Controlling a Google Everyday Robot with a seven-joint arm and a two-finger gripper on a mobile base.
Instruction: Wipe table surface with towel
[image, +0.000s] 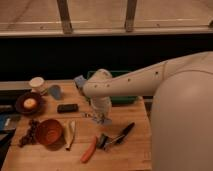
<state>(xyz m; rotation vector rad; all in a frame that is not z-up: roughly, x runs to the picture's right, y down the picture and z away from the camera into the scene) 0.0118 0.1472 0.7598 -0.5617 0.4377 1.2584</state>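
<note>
over the wooden table (132, 152), well right of the orange bowl (49, 132), the gripper (102, 119) hangs low; its grip cannot be told.

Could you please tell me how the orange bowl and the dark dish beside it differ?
The orange bowl is orange-brown; the dark dish is nearly black. The bowl looks empty; the dish holds a pale round item. The bowl sits nearer the front edge than the dish. Both are round and on the wooden table. The hand is over the table's middle, right of both.
</note>
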